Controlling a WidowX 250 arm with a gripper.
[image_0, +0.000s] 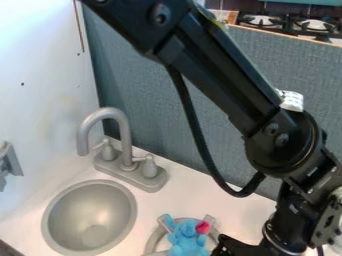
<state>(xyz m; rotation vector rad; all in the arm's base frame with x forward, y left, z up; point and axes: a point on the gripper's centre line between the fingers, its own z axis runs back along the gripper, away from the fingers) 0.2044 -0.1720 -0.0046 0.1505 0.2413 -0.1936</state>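
The black gripper (234, 246) is low in the camera view, right of centre, at the bottom edge, just to the right of a light blue plush toy (186, 241). The toy has a pink patch (202, 227) near its upper right. It rests on a grey ring-shaped burner (155, 240) with short prongs. Whether the gripper touches the toy cannot be told.
A round grey sink (91, 218) is set in the white counter at lower left, with a grey faucet (125, 145) behind it. A white wall stands at left, a blue-grey panel (150, 100) behind. Another stove (289, 23) lies beyond the panel.
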